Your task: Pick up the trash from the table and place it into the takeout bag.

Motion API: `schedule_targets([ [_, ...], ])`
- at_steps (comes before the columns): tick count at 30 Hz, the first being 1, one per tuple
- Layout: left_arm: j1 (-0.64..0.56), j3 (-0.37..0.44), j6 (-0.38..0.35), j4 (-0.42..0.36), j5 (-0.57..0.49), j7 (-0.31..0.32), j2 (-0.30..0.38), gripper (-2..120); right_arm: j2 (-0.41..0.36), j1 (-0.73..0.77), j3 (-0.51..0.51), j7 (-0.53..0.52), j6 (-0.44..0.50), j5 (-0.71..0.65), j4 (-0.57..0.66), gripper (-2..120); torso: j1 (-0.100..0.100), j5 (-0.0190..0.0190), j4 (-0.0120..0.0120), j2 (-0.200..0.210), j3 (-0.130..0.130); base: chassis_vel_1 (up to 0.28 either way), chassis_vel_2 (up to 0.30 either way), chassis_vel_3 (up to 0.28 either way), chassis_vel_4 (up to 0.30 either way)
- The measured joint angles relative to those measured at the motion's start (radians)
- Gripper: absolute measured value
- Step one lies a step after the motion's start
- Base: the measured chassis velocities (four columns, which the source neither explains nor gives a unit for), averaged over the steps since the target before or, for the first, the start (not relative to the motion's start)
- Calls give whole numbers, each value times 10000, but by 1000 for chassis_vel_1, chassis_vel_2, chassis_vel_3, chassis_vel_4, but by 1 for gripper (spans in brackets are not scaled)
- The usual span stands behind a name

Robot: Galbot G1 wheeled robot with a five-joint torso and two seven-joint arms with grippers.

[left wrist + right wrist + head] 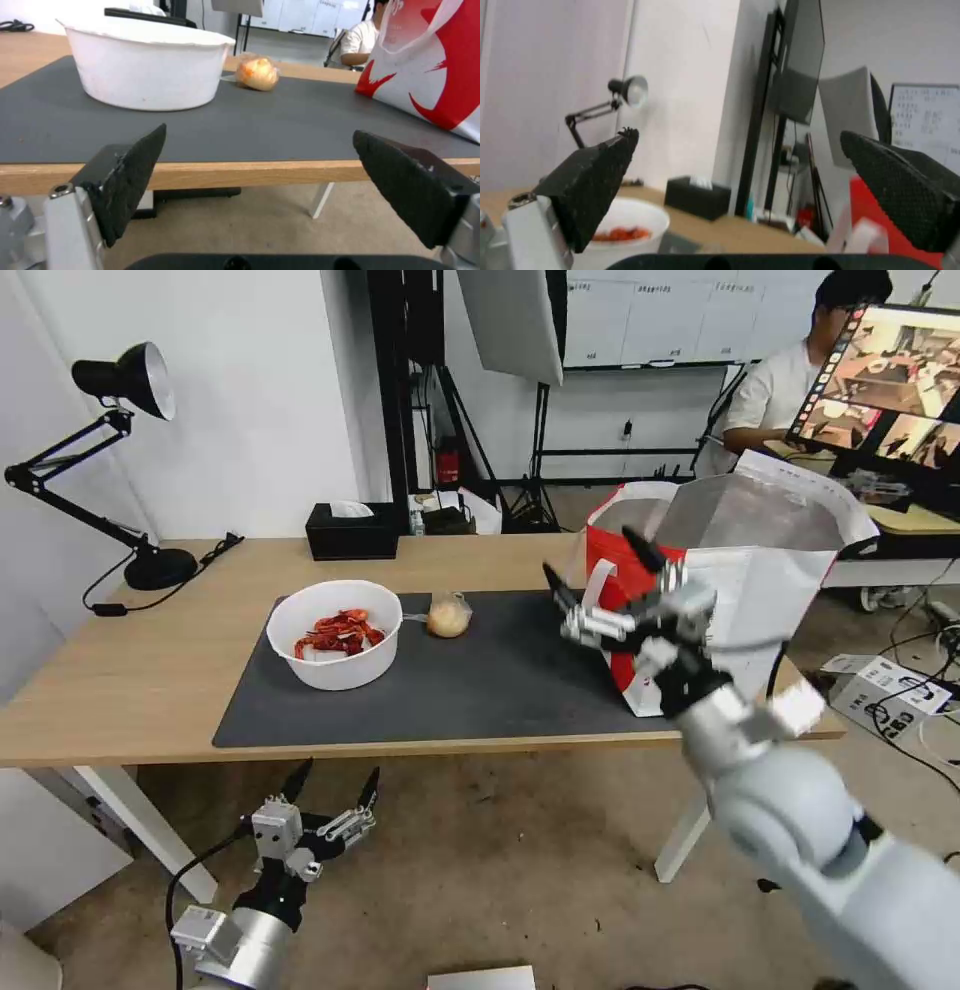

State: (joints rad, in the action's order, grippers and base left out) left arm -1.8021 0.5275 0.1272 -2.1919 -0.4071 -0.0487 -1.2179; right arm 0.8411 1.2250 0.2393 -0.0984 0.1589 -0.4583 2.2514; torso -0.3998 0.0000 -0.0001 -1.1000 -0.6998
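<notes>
our right gripper (598, 568) hangs open by the takeout bag (740, 570), left gripper (335, 785) open too; that bowl (335, 633) looks rigid, so we'd pinch its rim.

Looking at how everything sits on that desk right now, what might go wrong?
The right gripper, open, is raised right beside the takeout bag, which stands at the table end; a bump might tip it off.
The white bowl holds loose crayfish shells; tilting it in a lift could spill them.
The small clear bag looks soft and might slip from the fingers.
</notes>
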Motion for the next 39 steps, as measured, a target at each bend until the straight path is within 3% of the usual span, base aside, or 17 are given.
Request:
schedule_targets([
  [9,-132,23,84,-37,115,-12,-58,100,1306,2945,265,-385,893,2553,-22,100,0,1,0,-1,1,0,0,0,0],
  [17,-304,109,117,-51,234,-23,-175,100,2101,4219,191,-1386,1016,3606,-175,100,0,-1,0,-1,0,0,0,0,0],
  [39,-372,226,76,-52,262,14,-204,100,2491,4812,-329,-2932,-842,3526,-356,100,-2,0,1,0,-1,0,0,0,0],
])
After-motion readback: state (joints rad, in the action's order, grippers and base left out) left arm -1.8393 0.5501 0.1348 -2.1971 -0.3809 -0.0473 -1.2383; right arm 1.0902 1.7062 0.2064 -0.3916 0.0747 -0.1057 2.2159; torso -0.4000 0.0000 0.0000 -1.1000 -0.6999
